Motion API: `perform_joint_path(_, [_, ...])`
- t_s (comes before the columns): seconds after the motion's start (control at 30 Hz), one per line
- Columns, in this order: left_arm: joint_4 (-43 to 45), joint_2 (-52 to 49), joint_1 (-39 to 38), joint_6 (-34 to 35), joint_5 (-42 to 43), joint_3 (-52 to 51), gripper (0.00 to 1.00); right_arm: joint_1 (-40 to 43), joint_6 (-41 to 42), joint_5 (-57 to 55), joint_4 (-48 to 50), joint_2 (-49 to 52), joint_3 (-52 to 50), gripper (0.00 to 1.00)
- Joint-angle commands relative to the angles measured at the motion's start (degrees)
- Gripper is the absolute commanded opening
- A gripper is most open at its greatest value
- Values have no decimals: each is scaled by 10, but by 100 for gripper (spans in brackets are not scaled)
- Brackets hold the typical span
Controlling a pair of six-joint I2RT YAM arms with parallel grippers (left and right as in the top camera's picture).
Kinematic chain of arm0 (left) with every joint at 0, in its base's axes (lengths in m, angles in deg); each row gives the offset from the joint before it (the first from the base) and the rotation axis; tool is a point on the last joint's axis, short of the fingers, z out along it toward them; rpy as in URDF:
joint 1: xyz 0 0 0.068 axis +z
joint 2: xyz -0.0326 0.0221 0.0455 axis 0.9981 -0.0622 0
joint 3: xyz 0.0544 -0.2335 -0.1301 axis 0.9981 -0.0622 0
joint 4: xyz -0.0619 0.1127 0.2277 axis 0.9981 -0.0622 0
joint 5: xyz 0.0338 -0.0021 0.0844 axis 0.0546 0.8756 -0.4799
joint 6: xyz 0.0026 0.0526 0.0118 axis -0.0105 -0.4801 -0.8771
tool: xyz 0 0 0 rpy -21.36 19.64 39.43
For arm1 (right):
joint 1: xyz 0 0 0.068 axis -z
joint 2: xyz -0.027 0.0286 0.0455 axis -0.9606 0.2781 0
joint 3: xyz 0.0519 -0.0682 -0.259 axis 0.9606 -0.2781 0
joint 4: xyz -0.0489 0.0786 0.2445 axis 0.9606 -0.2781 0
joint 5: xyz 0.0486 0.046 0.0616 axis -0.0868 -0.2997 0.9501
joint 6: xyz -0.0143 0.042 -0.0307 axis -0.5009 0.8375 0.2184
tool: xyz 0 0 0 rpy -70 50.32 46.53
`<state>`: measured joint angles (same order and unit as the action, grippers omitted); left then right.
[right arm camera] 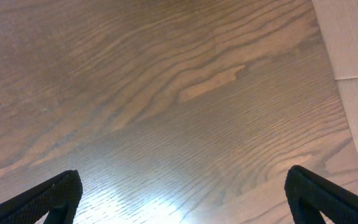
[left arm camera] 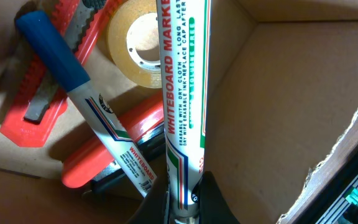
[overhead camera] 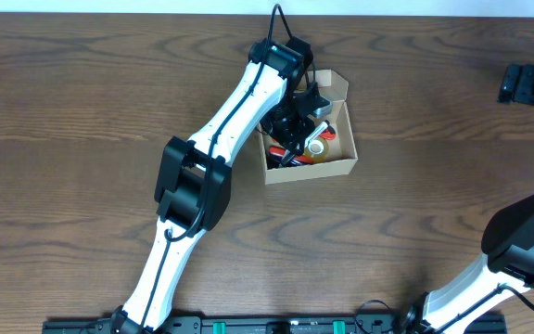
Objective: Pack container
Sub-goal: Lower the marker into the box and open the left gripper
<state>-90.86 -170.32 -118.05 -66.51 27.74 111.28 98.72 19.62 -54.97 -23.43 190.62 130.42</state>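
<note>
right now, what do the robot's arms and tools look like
The left arm and the right arm are both slim white links joined by bulky matte black joint housings. A thin black cable loops out at the left wrist. The left tool and the right tool have black fingers; the right's look textured and wedge-shaped.

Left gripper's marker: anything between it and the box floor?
Nothing visible. The box is open, and the green marker in the left gripper is between its walls. Blue-capped marker, tape roll and red cutter lie left; bare cardboard right.
</note>
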Motion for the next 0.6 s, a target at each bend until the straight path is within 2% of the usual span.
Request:
perform_joint_path(0.0, [2,-14,2,-11,2,4,6,2,8,0,0,5,-2,99])
perform_joint_path(0.3, [8,-14,2,-11,2,-2,7,2,8,0,0,5,-2,99])
perform_joint_path(0.37, [8,-14,2,-11,2,-2,14,2,8,0,0,5,-2,99])
perform_joint_path(0.4, [8,-14,2,-11,2,-2,23,2,8,0,0,5,-2,99])
perform_joint_path(0.57, [8,-14,2,-11,2,-2,26,2,8,0,0,5,-2,99])
